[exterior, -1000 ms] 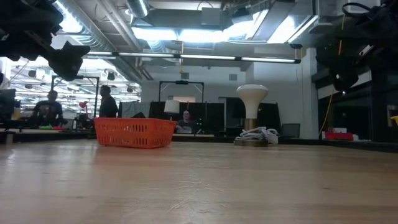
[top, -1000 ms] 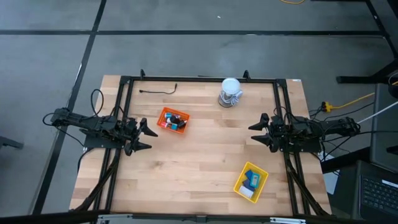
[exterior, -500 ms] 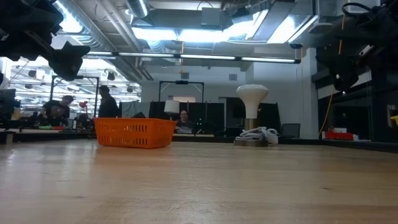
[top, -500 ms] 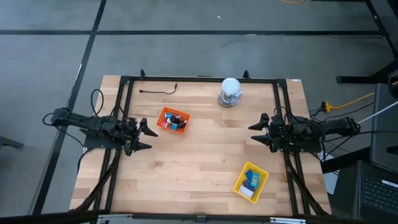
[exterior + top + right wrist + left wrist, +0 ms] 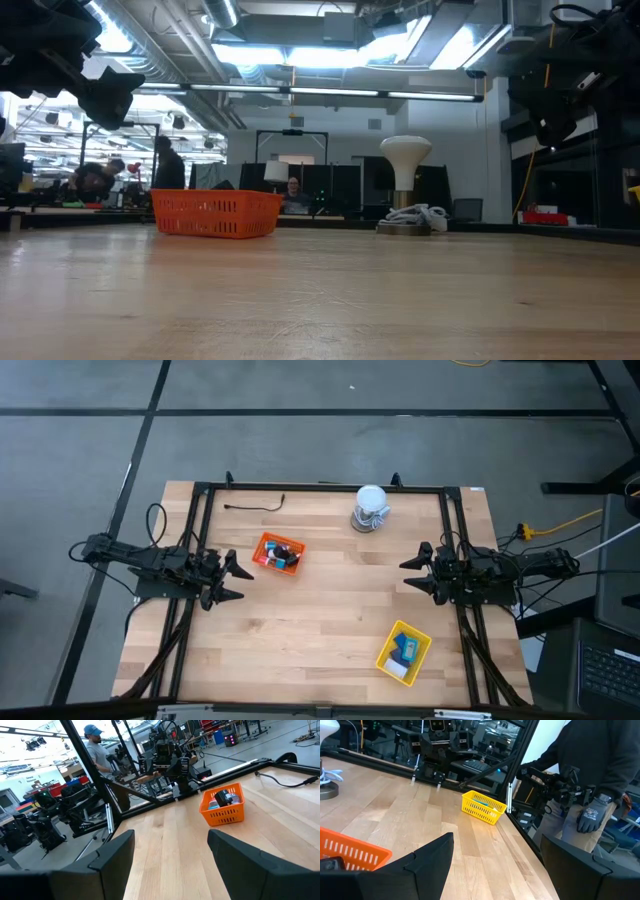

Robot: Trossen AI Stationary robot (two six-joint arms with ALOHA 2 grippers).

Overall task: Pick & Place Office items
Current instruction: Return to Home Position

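With the office items (image 5: 405, 650) in the orange basket (image 5: 283, 539) far left and the yellow basket (image 5: 416, 629) near right, I park my left gripper (image 5: 238, 583) and right gripper (image 5: 408, 575) gently at the sides, partly open and empty.

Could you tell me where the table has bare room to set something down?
Widest bare wood: mid-table between the left gripper and right gripper, from orange basket to yellow basket. The corner left of the yellow basket, high view, is bare too. Tightest: around the white lamp and black cable.
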